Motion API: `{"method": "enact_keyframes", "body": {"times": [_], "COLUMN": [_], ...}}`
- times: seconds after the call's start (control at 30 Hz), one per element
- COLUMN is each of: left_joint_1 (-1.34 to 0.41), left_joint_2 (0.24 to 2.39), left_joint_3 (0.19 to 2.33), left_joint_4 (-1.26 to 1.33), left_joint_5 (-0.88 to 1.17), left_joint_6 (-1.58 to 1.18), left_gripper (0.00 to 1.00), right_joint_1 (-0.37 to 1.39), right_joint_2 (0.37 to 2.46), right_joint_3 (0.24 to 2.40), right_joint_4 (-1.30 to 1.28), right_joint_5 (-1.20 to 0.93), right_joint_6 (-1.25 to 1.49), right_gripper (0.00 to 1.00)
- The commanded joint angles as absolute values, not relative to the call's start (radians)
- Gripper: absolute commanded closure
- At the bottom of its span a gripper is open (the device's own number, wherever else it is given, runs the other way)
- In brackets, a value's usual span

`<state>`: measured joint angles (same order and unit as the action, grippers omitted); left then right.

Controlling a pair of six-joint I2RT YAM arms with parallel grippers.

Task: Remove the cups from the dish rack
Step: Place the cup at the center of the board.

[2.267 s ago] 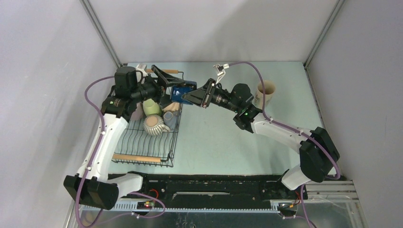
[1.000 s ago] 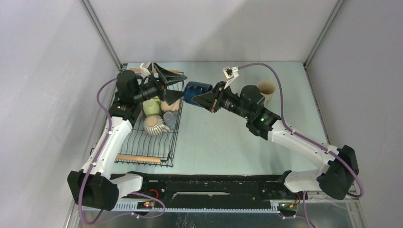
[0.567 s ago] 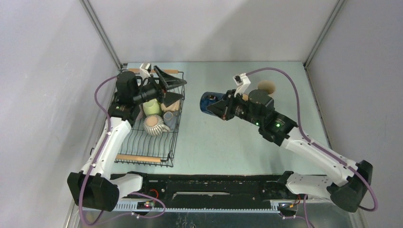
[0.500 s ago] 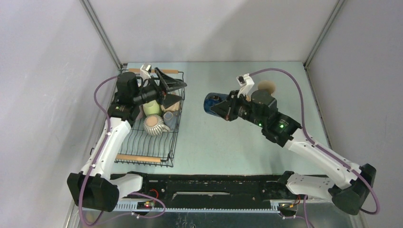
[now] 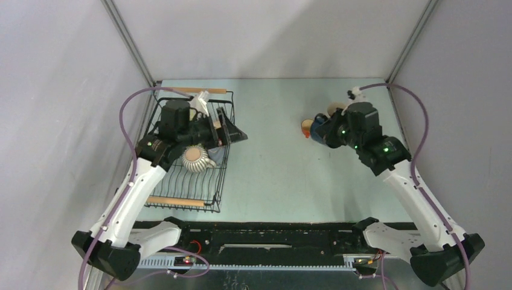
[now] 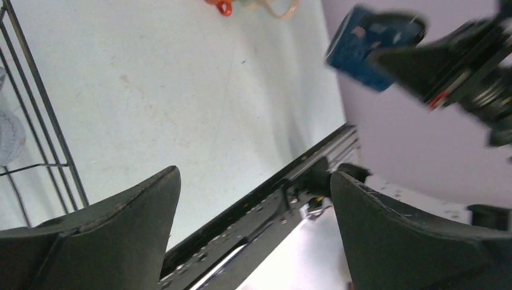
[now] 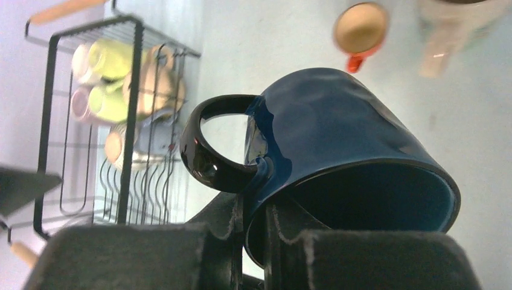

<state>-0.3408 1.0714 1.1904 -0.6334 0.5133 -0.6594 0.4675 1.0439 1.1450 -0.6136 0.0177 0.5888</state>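
Note:
My right gripper (image 5: 321,130) is shut on the rim wall of a dark blue cup (image 7: 338,133), held tilted above the table at the right. The cup also shows in the top view (image 5: 318,124) and the left wrist view (image 6: 362,45). My left gripper (image 5: 232,135) is open and empty over the right edge of the black wire dish rack (image 5: 181,181). Its fingers (image 6: 121,235) point out over the table. A ribbed cream cup (image 5: 194,157) lies in the rack. The right wrist view shows yellow-green cups (image 7: 112,57) and a tan cup (image 7: 160,87) in the rack (image 7: 130,72).
A small orange cup (image 5: 307,127) stands on the table just left of the blue cup, and it shows in the right wrist view (image 7: 361,27). A tan cup (image 5: 334,110) stands behind my right wrist. Grey walls close in both sides.
My right arm has carried the blue cup from beside the rack to the right, down near the orange and tan cups. My left gripper, open, has moved a little toward the front along the rack's right edge.

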Motion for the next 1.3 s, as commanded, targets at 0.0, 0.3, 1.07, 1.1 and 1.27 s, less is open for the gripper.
{"method": "enact_keyframes", "body": {"times": [0.0, 0.3, 1.07, 1.1, 1.27], "left_joint_1": [-0.449, -0.607, -0.664, -0.664, -0.664], "left_joint_2": [1.041, 1.005, 0.977, 0.973, 0.961], "left_joint_3": [1.245, 1.212, 1.066, 1.062, 1.059], "left_joint_4": [-0.727, -0.737, -0.664, -0.662, -0.661], "left_joint_5": [0.319, 0.127, 0.101, 0.095, 0.084], "left_joint_6": [-0.477, -0.375, -0.352, -0.352, -0.349], "left_gripper": [0.00, 0.00, 0.00, 0.00, 0.00], "right_joint_1": [0.375, 0.102, -0.140, -0.141, -0.149], "right_joint_2": [1.044, 1.141, 1.787, 1.812, 1.927], "right_joint_3": [1.297, 1.386, 1.721, 1.738, 1.824], "right_joint_4": [-0.699, -0.831, -0.857, -0.860, -0.886], "right_joint_5": [0.088, 0.136, 0.109, 0.103, 0.079], "right_joint_6": [0.604, 0.594, 0.589, 0.593, 0.611], "right_gripper": [1.00, 1.00, 1.00, 1.00, 1.00]}}
